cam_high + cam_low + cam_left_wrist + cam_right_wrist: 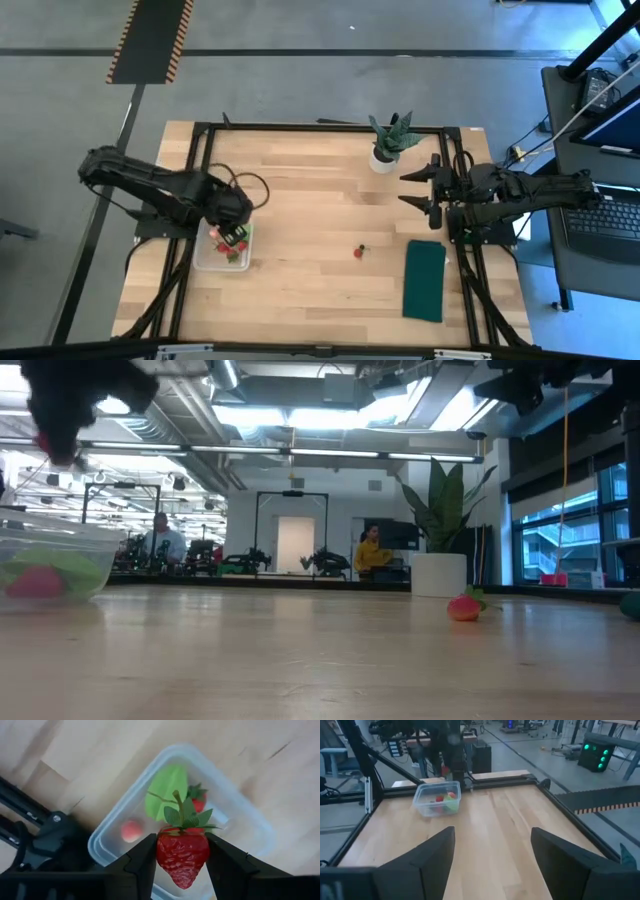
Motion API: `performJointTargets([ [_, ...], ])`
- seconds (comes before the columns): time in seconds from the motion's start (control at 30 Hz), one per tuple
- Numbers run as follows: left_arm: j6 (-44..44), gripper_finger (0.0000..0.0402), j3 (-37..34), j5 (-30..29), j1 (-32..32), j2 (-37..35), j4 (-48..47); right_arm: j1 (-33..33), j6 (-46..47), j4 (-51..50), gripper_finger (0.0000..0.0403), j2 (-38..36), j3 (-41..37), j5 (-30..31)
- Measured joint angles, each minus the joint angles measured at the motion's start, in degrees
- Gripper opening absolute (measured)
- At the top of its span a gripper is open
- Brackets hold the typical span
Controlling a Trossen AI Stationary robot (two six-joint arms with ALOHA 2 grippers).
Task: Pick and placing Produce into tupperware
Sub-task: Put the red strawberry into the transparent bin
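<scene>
Strawberry [183, 855] hangs pinched between the left gripper's [181, 865] fingers, directly above the clear tub [250, 827], which already holds a green leaf [165, 792], another strawberry [198, 802] and a pale red piece [131, 830]. Lowering nearer the tub before letting go should stop it bouncing out. One berry [358, 252] waits mid-counter [300, 290]. The right gripper [428, 190] idles beside the potted plant [388, 140], fingers spread.

From my low view the tupperware [60, 555] is cut off at the edge, its contents just red and green blurs, and I can't make out either gripper's fingers there.
</scene>
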Motion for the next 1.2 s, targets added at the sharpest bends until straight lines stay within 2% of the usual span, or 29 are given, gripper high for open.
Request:
performJointTargets([
  [0.27, 2.9, 0.0149, -12.3, 5.2, -0.5, 2.6, 12.2, 0.0, 0.2, 0.0, 0.0264, 0.0, 0.0, 0.0],
  [0.4, 2.8, 0.0162, -14.4, 5.3, -0.5, 2.6, 15.1, 0.0, 0.2, 0.0, 0.0264, 0.0, 0.0, 0.0],
  [0.67, 3.1, 0.018, -14.5, 5.4, -0.5, 2.6, 15.0, 0.0, 0.2, 0.0, 0.0264, 0.0, 0.0, 0.0],
  [0.97, 5.3, 0.0223, -14.3, 5.2, -0.5, 2.5, 14.9, 0.0, 1.7, 0.3, 0.0264, 0.0, 0.0, 0.0],
  [1.2, 6.4, 0.0226, -7.7, -2.5, -1.7, -2.5, 13.6, 0.0, 3.7, 0.8, 0.0264, 0.1, 0.0, -0.2],
])
